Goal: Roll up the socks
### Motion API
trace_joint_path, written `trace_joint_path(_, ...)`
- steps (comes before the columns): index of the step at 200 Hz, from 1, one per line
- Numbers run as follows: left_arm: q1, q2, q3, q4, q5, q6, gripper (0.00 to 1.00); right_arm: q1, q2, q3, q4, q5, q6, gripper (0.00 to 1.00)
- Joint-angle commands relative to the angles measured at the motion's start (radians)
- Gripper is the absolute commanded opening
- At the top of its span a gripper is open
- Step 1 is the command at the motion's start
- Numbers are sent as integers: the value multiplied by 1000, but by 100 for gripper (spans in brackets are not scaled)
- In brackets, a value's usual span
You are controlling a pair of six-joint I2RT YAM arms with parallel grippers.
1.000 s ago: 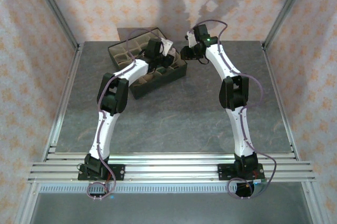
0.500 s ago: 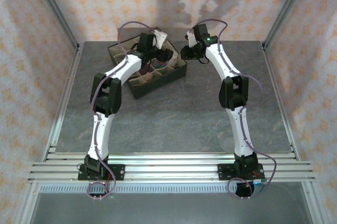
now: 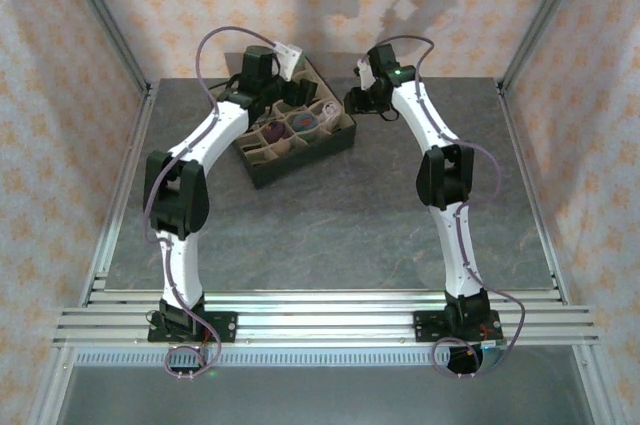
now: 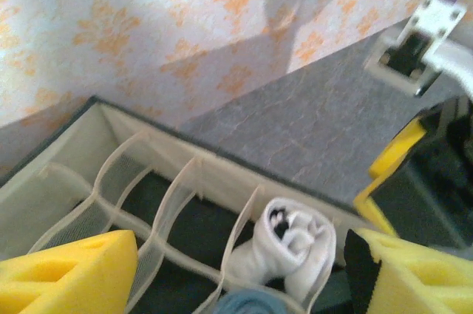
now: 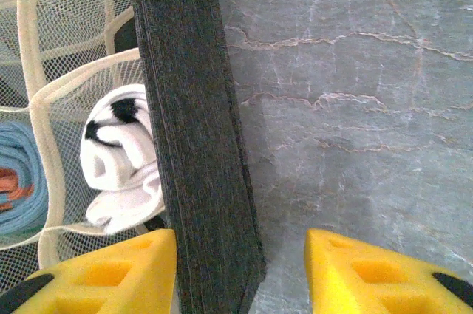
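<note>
Socks [image 3: 303,123] lie rolled in the box [image 3: 300,161], upper middle of the worktop [image 3: 330,225], white sock [image 5: 122,155] beside blue sock [image 5: 18,173]. Over them the left pincer [image 4: 240,251] stands wide apart, empty; the right pincer [image 5: 238,244] gapes astride the box wall.

Your left arm [image 3: 215,130] and right arm [image 3: 430,120] wear white shells with black joints. Purple cables [image 3: 201,50] loop behind yellow foam fingers [image 5: 111,266] edged with black strips.
</note>
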Motion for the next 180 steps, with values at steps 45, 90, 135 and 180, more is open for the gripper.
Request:
trace_joint_path(45, 63, -383, -426, 32, -240, -30, 77, 0, -428, -445, 189, 80, -3, 57)
trace_joint_path(90, 104, -656, -781, 72, -363, -51, 79, 0, -720, -867, 382, 171, 37, 63)
trace_joint_path(135, 126, -850, -1087, 209, -531, -129, 89, -1, -987, -1306, 641, 315, 70, 69)
trace_joint_path(180, 133, -946, -1264, 279, -684, -138, 99, -5, -1163, -1678, 968, 626, 46, 99)
